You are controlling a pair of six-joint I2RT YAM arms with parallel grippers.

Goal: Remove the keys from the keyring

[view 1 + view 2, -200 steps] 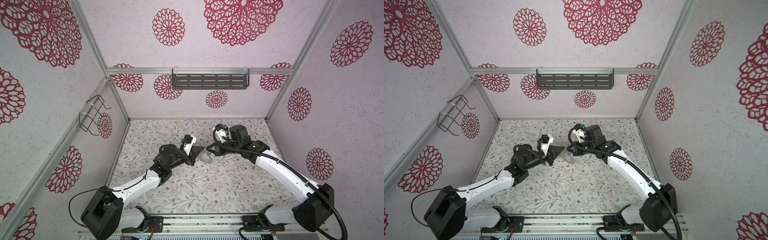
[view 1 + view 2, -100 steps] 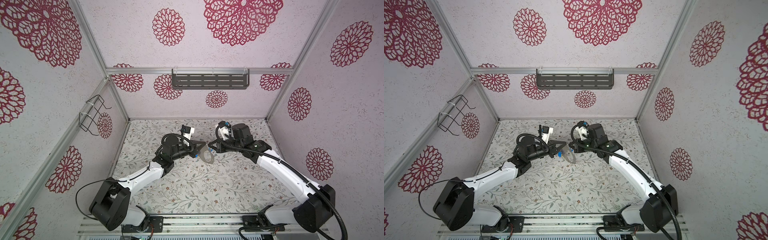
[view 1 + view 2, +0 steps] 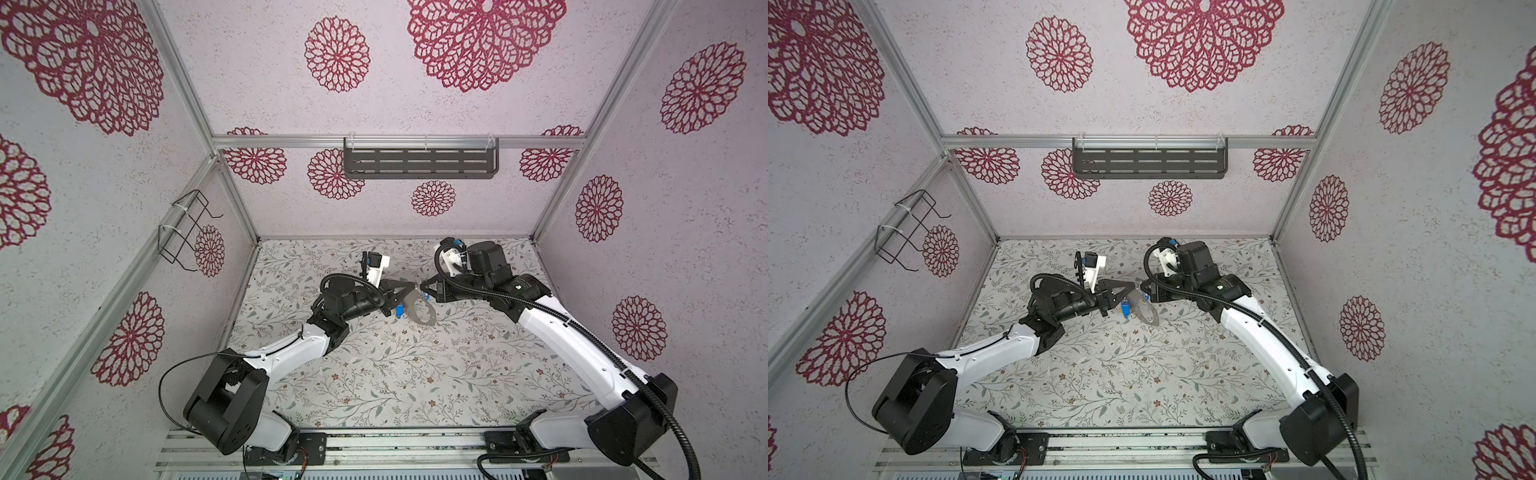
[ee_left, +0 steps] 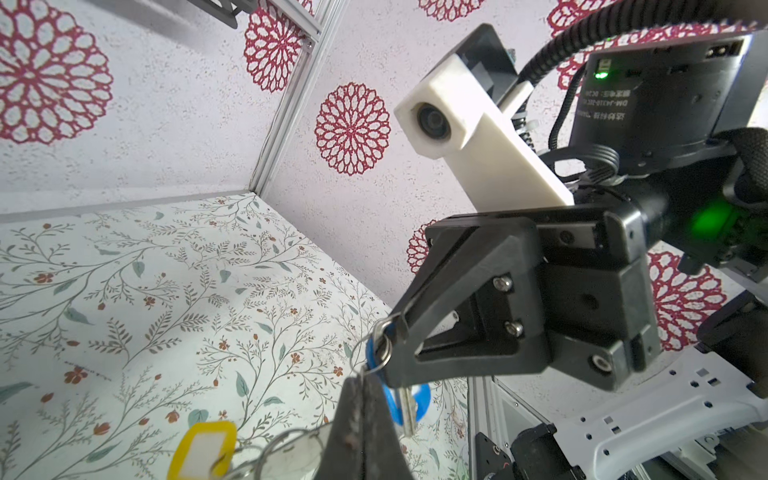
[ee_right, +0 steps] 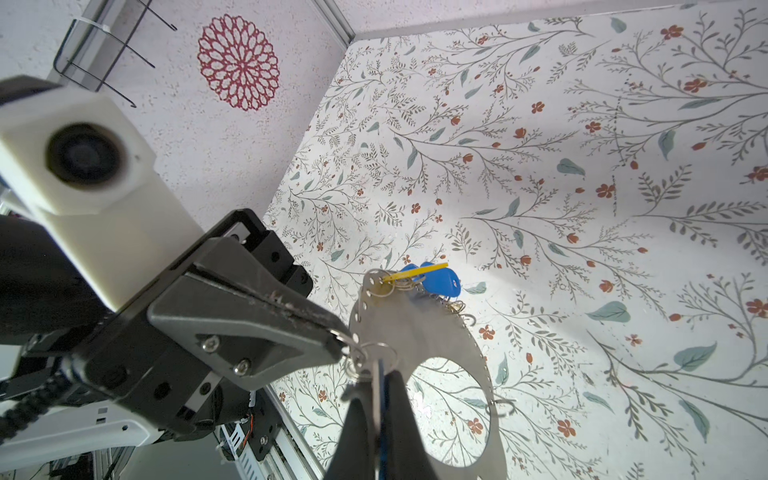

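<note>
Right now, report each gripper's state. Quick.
Left gripper: closed, pinching the keyring at its rim.
Right gripper: closed on a blue key.

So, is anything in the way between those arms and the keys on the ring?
Nothing visible stands between them. The left end effector is already shut on the rim of the keyring, and the right end effector is shut on a blue key right beside it.

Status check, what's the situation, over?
Left hand shut on keyring rim, right hand on blue key. Keyring in air, other keys hanging on it. Nothing blocking.
</note>
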